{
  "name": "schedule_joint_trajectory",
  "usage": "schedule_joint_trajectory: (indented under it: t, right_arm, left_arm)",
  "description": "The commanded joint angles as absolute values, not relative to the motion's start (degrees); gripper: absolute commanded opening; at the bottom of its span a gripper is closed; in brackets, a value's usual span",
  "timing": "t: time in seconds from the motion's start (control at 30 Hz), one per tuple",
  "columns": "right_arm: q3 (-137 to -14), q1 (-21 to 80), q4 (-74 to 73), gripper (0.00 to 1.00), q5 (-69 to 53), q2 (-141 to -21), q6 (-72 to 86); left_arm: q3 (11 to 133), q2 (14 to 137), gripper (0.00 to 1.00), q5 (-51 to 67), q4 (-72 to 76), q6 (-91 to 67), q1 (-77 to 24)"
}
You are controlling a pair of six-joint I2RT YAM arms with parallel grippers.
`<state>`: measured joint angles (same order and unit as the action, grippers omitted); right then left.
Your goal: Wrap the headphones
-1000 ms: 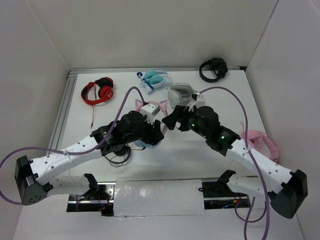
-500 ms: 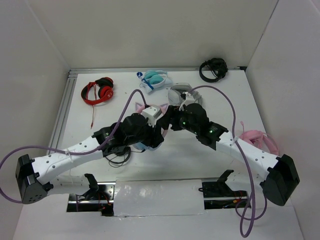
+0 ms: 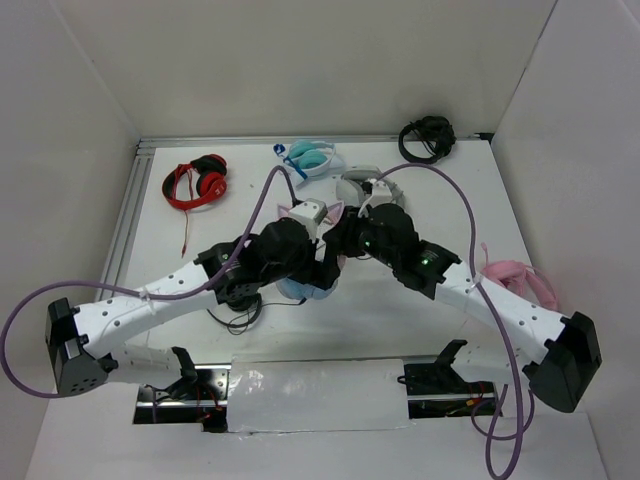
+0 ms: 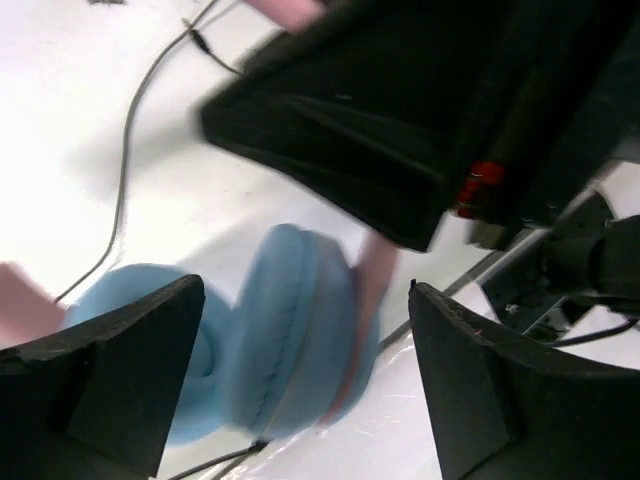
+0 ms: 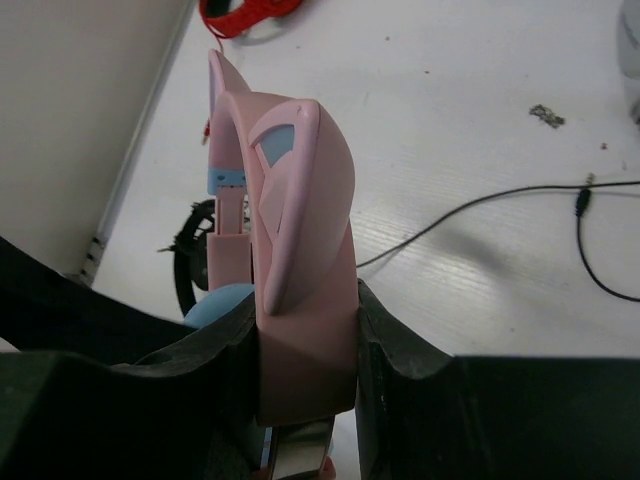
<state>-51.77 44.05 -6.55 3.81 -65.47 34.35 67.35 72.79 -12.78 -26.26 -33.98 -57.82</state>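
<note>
Bright even overhead light, soft shadows; left wrist view motion-blurred, others sharp.

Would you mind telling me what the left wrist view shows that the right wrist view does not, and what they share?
Only the left wrist view shows both fingers of the left end effector, open, with both light blue ear cups seen between them. Only the right wrist view shows red headphones beyond. Both show the right end effector shut on the pink cat-ear headband of the headphones, a thin cable and the white table.
</note>
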Motion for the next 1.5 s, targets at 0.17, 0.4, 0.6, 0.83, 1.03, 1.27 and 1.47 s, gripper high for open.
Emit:
schedule_joint_trajectory:
  t: [0.17,0.4,0.6,0.83,1.03,1.27,1.47]
  right_arm:
    - [-53.2,40.7,-10.3,0.00,2.9,-59.0,23.8]
    - [-54.2,34.5,-15.5,0.00,-27.7,-58.1,4.2]
    - [-61.3,33.8,-24.6,0.00,-36.2,-65.7,-6.0]
    - [-63.4,34.0,-25.2,0.00,-43.0,-68.1,-9.8]
    - [-65.6,33.4,-25.0,0.00,-41.6,-69.1,-7.4]
    - [-66.4,33.2,-26.1,0.00,-44.5,-69.3,-9.3]
    - [-67.3,33.3,-26.6,0.12,-43.8,-70.5,-9.7]
  left_arm:
    - [67.7,63.0,0.99,-17.6,-35.5,-41.0,-52.2]
    - [56.2,49.9,0.99,0.8,-26.2,-28.6,-36.0]
    - [55.6,50.2,0.99,13.9,-18.8,-16.4,-33.7]
    - [56.7,57.5,0.99,19.0,-17.6,-13.2,-34.9]
    - [53.4,58.4,0.99,23.6,-14.1,-13.5,-36.5]
    - [54.0,60.5,0.69,25.0,-13.2,-12.8,-37.6]
    - [53.8,59.1,0.03,25.2,-11.2,-13.3,-38.1]
